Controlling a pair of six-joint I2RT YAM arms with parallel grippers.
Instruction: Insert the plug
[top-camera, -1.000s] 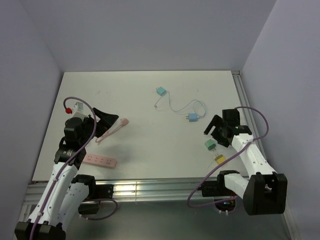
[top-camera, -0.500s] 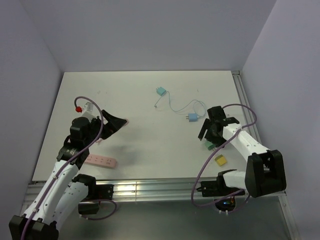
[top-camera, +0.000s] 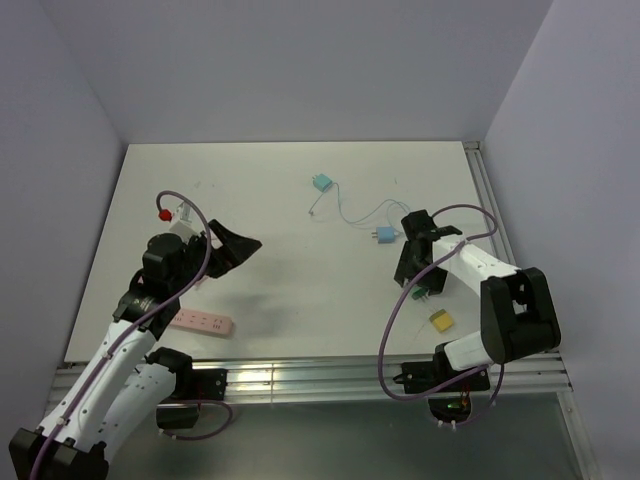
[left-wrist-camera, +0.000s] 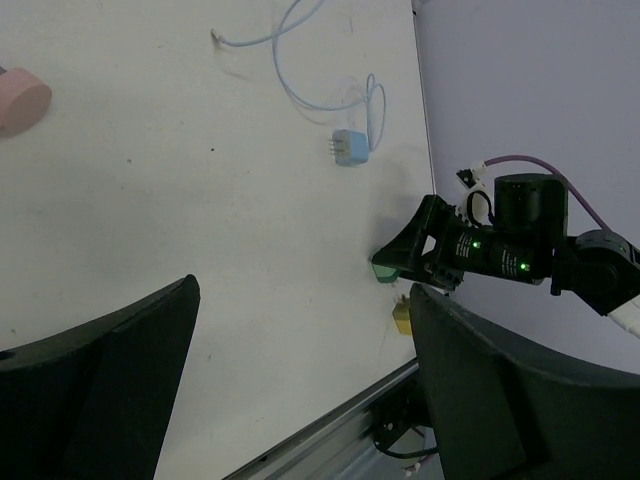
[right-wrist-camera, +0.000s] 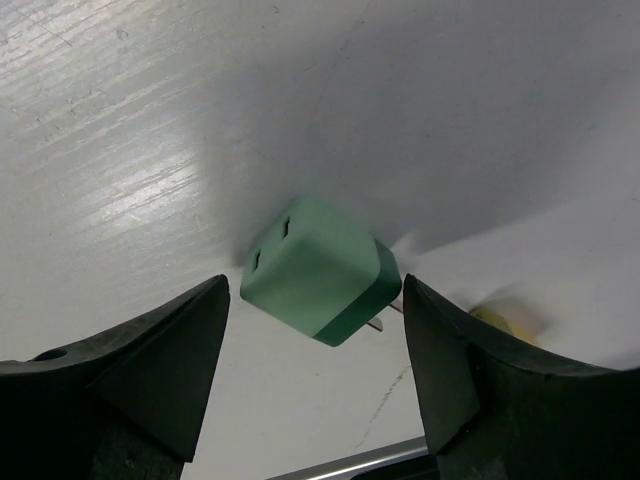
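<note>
A green plug (right-wrist-camera: 320, 285) lies on the white table, prongs pointing toward the near edge. My right gripper (right-wrist-camera: 315, 340) is open just above it, one finger on each side, not touching it. In the top view the right gripper (top-camera: 408, 266) hangs over the green plug (top-camera: 421, 291) at the right. The pink power strip (top-camera: 200, 322) lies near the front left. My left gripper (top-camera: 236, 245) is open and empty, raised above the table behind the strip. The left wrist view shows the left gripper (left-wrist-camera: 300, 330) wide open and the green plug (left-wrist-camera: 385, 268) far off.
A yellow plug (top-camera: 441, 320) lies near the front edge, right of the green one. A blue plug (top-camera: 383, 235) and a teal plug (top-camera: 321, 183) joined by a thin cable lie further back. A pink object (left-wrist-camera: 20, 100) lies by the left gripper. A rail runs along the table's right edge.
My right gripper has turned and come down over the green plug and now straddles it. My left gripper has moved slightly right and up.
</note>
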